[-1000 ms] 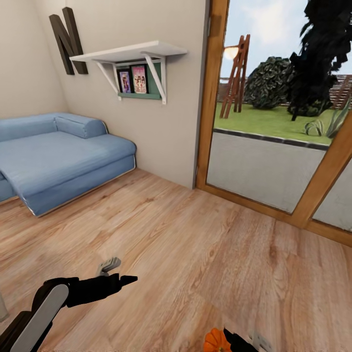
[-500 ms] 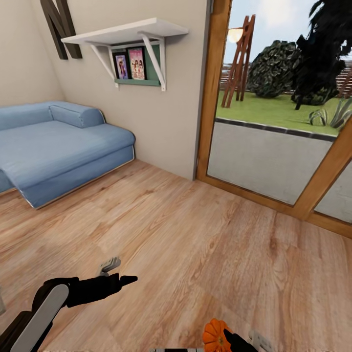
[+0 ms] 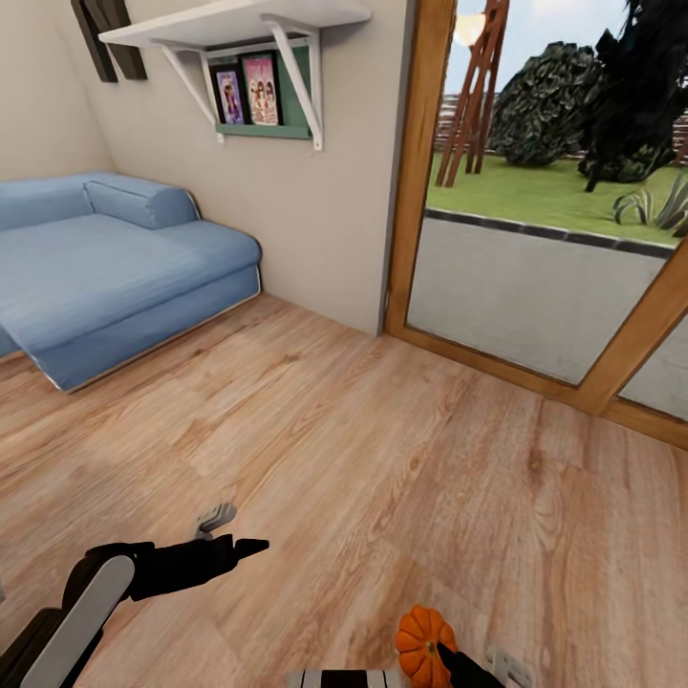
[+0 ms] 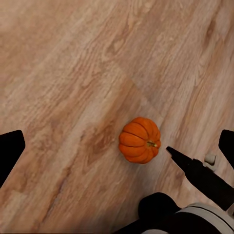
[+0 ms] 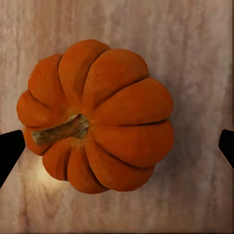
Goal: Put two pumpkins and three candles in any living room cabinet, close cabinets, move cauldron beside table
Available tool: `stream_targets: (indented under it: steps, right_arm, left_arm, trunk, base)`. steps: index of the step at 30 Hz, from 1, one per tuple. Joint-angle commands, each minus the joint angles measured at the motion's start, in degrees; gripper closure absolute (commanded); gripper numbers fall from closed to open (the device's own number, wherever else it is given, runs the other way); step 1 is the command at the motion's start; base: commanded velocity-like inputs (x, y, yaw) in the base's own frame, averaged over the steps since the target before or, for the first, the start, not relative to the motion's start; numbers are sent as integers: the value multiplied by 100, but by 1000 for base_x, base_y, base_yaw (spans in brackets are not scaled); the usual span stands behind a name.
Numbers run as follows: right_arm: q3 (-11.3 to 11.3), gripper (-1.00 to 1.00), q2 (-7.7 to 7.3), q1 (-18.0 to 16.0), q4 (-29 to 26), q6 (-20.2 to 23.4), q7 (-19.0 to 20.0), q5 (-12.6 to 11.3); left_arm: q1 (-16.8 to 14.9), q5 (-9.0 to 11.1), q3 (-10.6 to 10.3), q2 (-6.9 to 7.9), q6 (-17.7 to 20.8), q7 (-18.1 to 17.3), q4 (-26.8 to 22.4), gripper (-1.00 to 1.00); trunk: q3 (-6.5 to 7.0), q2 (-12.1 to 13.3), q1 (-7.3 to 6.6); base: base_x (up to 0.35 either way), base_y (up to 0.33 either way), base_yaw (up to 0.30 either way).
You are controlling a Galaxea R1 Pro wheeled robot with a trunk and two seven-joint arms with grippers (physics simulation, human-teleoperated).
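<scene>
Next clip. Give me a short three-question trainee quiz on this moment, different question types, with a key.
1. True or false: the pumpkin lies on the wooden floor.
2. The right gripper is: A) shut on the pumpkin B) open with the pumpkin beyond its fingertips C) holding a candle.
3. Fill in: the piece of furniture by the wall is a blue ____.

Key: 1 true; 2 B; 3 sofa.

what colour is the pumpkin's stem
Brownish tan, streaky, against the bright orange ribs of the pumpkin; the right wrist view shows it best.
</scene>
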Motion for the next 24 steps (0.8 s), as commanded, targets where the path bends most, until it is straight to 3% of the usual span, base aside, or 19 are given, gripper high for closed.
stream_targets:
  steps: [1, 6, 9, 10, 13, 17, 24]
  right_arm:
    - [44, -100, -3, -4, 5, -25, 23, -57]
    - [29, -100, -8, -4, -7, -50, 194, -64]
    - [-6, -100, -17, -4, -12, -20, 909, -135]
    - [-27, -100, -31, -4, -14, 22, 1318, -162]
    - [-86, -100, -225, -4, -19, 343, 1855, -207]
    - [-418, -100, -484, -4, -63, 640, 2074, -456]
    - [-555, -100, -549, -4, -58, 618, 2057, -558]
  left_arm:
    - [-3, 10, -5, 4, 13, 7, -3, -100]
    - [-3, 10, -5, 7, 13, 7, -9, -100]
    - [-3, 10, -5, 6, 18, 7, -11, -100]
    - [-3, 10, -5, 0, 20, 7, -11, -100]
    - [-3, 10, -5, 7, 21, 7, -12, -100]
    - [-3, 10, -5, 10, 22, 7, -12, -100]
    - [-3, 17, -5, -15, 21, 7, -4, -100]
  trunk:
    - [-27, -3, 1]
    - [-116, -9, 11]
    - [-116, -9, 11]
    - [-116, -9, 11]
    - [-116, -9, 11]
    - [-116, -9, 11]
    - [-116, -9, 11]
  base:
    - [0, 0, 0]
    - [0, 0, 0]
    - [0, 0, 0]
    - [0, 0, 0]
    - [0, 0, 0]
    - [0, 0, 0]
    - [0, 0, 0]
